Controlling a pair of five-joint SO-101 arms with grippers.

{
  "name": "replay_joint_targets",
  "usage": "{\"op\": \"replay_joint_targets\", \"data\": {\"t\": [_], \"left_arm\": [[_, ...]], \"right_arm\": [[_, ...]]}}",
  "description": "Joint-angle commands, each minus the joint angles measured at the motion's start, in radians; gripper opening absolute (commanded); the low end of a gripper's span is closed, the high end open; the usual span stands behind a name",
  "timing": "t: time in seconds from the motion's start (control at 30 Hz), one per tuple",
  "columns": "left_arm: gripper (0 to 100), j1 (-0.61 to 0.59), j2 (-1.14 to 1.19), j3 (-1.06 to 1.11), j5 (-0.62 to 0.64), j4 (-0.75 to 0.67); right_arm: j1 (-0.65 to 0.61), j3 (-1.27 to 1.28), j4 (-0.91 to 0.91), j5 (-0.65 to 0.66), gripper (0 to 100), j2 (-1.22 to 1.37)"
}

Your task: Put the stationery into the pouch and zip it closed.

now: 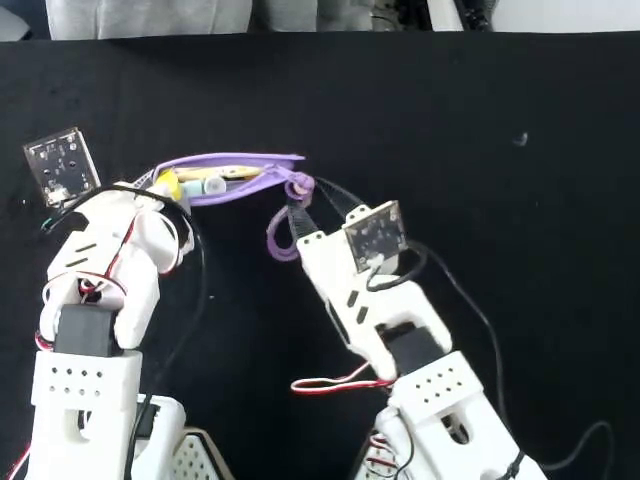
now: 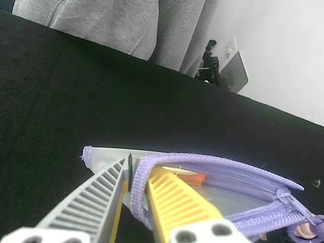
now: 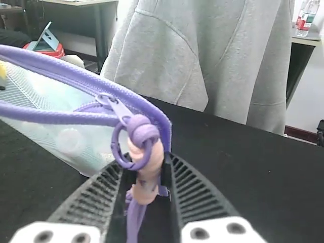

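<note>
1. Black worktop (image 1: 480,200) is under everything, and both arms come in from its near edge; a white wall (image 2: 283,61) stands behind it.
2. A pouch (image 1: 235,178) with see-through sides and a purple zip (image 1: 230,160) is held up over the far half of the worktop, between the two grippers.
3. The zip is open along most of its length. Its two purple sides stand apart, and the slider (image 3: 109,101) sits at the end of the pouch that is next to the right arm.
4. Stationery (image 1: 190,185) is inside the pouch. In the high view, yellow, white and pale blue pieces show through the open mouth, near the end by the left arm. In the left wrist view an orange piece (image 2: 195,178) shows under the zip.
5. The left gripper (image 2: 136,169) is clenched on the pouch at that end. The purple zip edge runs between its grey finger and its yellow finger.
6. The right gripper (image 3: 146,164) is clenched on the pull (image 3: 144,162), a pinkish piece that a knotted purple ring ties to the slider. The pull stands between the two black fingers.
7. A purple cord (image 1: 278,240) hangs from the pull and makes a loop in the air, just beside the right gripper.
8. The pouch end by the right gripper is held well off the worktop.
</note>
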Motion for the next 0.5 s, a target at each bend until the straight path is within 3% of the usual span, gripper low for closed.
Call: {"op": "replay_joint_targets", "data": {"t": [0.0,0.17,0.3,0.47], "left_arm": [[3,0.016,0.025,0.007,-0.009,-0.003],[4,0.015,0.025,0.002,-0.011,-0.003],[12,0.015,0.025,-0.008,-0.011,-0.003],[13,0.015,0.015,-0.058,-0.011,0.005]], "right_arm": [[0.012,-0.091,0.055,-0.009,1.2,-0.002],[0.014,-0.205,0.242,-0.009,1.1,-0.002],[0.014,-0.332,0.407,-0.009,1.1,0.001],[0.014,-0.512,0.588,-0.006,1.1,0.005]]}}
